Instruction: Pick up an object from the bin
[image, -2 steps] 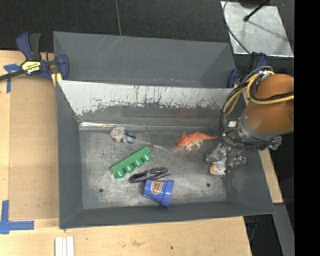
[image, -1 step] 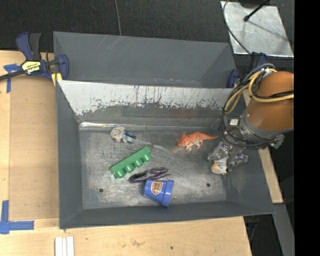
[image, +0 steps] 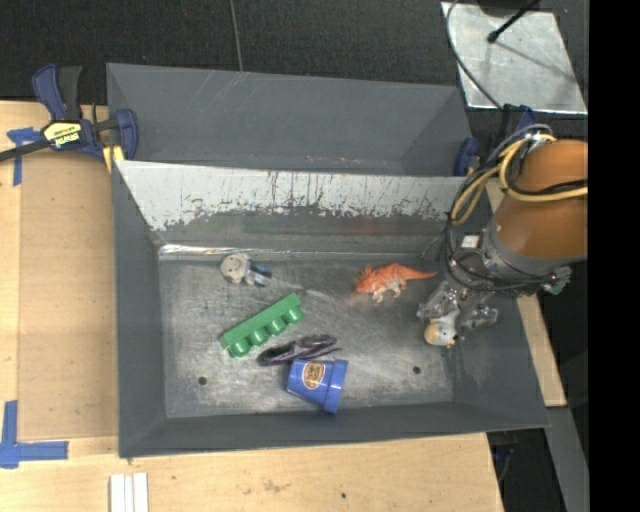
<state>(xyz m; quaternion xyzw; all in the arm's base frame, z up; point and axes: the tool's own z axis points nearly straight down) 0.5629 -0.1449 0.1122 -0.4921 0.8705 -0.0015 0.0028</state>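
My gripper (image: 458, 312) is down at the right end of the bin floor, close to the right wall. A small pale, rounded thing (image: 438, 334) sits right at its lower left tip, touching or nearly touching it; whether it is gripped I cannot tell. An orange toy dinosaur (image: 392, 280) lies just left of the gripper, near the back wall, apart from it.
A green toothed block (image: 262, 325) lies mid-floor, with a dark, thin, purple-tinged thing (image: 298, 350) beside it. A blue cup (image: 318, 383) lies on its side at the front. A small grey and blue figure (image: 241, 269) is at the back left.
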